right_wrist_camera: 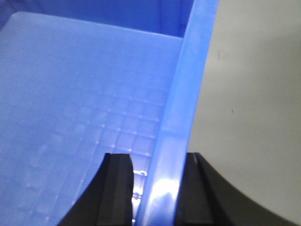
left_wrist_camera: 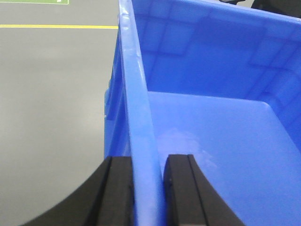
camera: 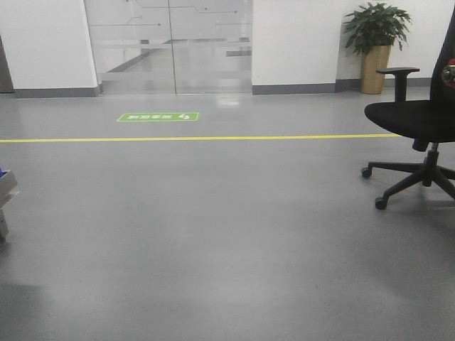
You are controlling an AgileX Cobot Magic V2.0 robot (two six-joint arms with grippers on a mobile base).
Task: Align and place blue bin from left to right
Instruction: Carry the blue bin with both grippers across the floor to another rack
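Note:
The blue bin (left_wrist_camera: 221, 136) fills both wrist views and does not show in the front view. In the left wrist view my left gripper (left_wrist_camera: 149, 161) is shut on the bin's left wall rim (left_wrist_camera: 134, 89), one black finger outside over the grey floor and one inside. In the right wrist view my right gripper (right_wrist_camera: 159, 157) is shut on the bin's right wall rim (right_wrist_camera: 188, 84). Its inner finger stands over the bin's (right_wrist_camera: 80, 94) gridded inside and its outer finger (right_wrist_camera: 193, 188) over the floor. The bin holds nothing that I can see.
A black office chair (camera: 416, 135) stands at the right of the grey floor. A yellow line (camera: 199, 138) crosses the floor, with a green floor sign (camera: 158, 116) and glass doors (camera: 170, 42) behind it. A potted plant (camera: 375, 46) is at the back right. A grey-white object (camera: 6, 192) pokes in at the left edge.

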